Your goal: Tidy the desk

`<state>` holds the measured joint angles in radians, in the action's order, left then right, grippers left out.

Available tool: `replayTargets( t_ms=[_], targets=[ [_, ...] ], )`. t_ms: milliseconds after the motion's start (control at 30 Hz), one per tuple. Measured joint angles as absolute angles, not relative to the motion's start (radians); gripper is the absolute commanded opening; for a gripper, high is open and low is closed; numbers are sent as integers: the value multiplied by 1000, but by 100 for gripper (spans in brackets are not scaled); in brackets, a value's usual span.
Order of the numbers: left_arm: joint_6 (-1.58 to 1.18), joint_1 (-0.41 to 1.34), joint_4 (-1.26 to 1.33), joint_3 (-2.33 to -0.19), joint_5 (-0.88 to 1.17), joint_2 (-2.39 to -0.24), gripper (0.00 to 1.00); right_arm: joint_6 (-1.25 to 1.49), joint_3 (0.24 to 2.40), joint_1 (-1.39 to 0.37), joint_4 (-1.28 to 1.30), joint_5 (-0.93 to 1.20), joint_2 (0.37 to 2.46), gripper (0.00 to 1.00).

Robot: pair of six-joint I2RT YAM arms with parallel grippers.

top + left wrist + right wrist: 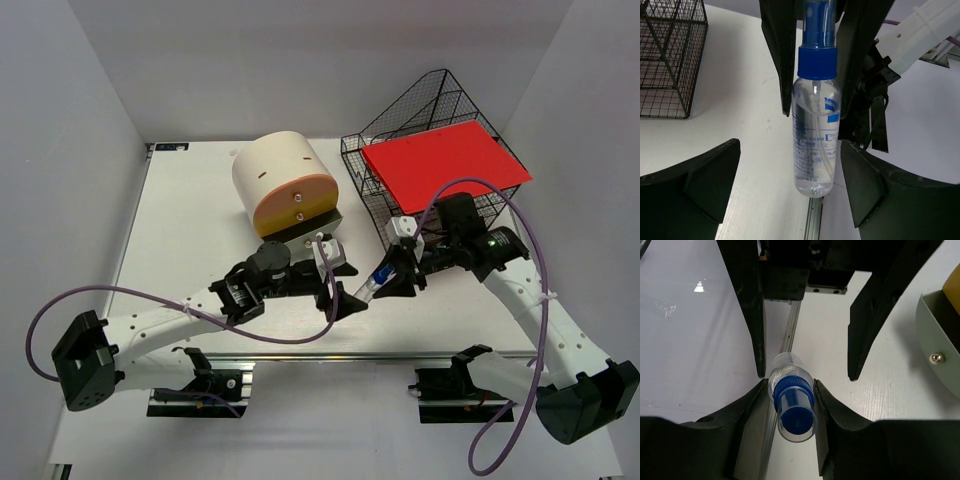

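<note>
You've got one desk (180, 230): a flat, matte white top with a silver metal rail (789, 330) along the near edge. It sits under everything and has plain white walls around it.

At back centre-left stands one drawer box (285, 185), a smooth cream cylinder lying on its side with an orange front. You can't tell what's inside.

Your left gripper (352, 300) has its black fingers (695, 185) spread wide. They straddle the bottle's lower body with a gap on both sides, gripping nothing.

There is one spray bottle (815, 145), of clear round plastic. It has a blue collar, a see-through overcap and a blue-and-white printed label. A thin tube runs down inside it. The contents look clear, but the level is hard to tell. The bottle is held tilted above the front of the desk, with the rail below it, its base towards the left gripper and its cap towards the right one.

Your right gripper (791, 385) has its jaws narrowed and clamped on the bottle at the blue collar.

At back right stands one rack (430, 120) of black wire mesh, tiered and open. One flat red rectangular sheet (445, 165) lies on its top tier. The lower tiers are mostly hidden.
</note>
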<state>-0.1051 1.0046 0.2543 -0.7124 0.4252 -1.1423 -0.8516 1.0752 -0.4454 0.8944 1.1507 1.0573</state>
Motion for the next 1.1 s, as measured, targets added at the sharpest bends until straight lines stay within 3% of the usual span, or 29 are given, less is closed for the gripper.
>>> replayTargets(
  t_ms=[200,567,700,733,800,833,900,933,967,1000,1100],
  targets=[
    [-113,1005,235,-724,422,-1161,80,-793,1075,-476,826,1117,1057,3],
    [-119,1007,194,-766,446,-1187,32,-729,1063,-492,758,1066,1057,4],
    [-120,1004,190,-775,466,-1203,8,-715,1063,-491,760,1052,1058,8],
    [-120,1003,187,-778,470,-1206,0,-712,1063,-491,761,1049,1058,11],
    [-120,1003,180,-782,474,-1208,0,-707,1062,-491,760,1048,1058,20],
    [-120,1002,175,-784,476,-1208,0,-705,1061,-491,760,1048,1057,34],
    [-117,1003,157,-789,475,-1208,0,-696,1052,-492,757,1046,1056,54],
    [-115,1002,144,-793,474,-1208,0,-688,1048,-492,752,1044,1054,74],
    [-112,1000,128,-799,474,-1208,0,-685,1044,-493,743,1038,1052,82],
    [-105,998,108,-807,473,-1208,0,-678,1040,-493,727,1029,1049,88],
    [-72,997,32,-841,464,-1205,0,-661,1030,-494,692,993,1028,89]
  ],
)
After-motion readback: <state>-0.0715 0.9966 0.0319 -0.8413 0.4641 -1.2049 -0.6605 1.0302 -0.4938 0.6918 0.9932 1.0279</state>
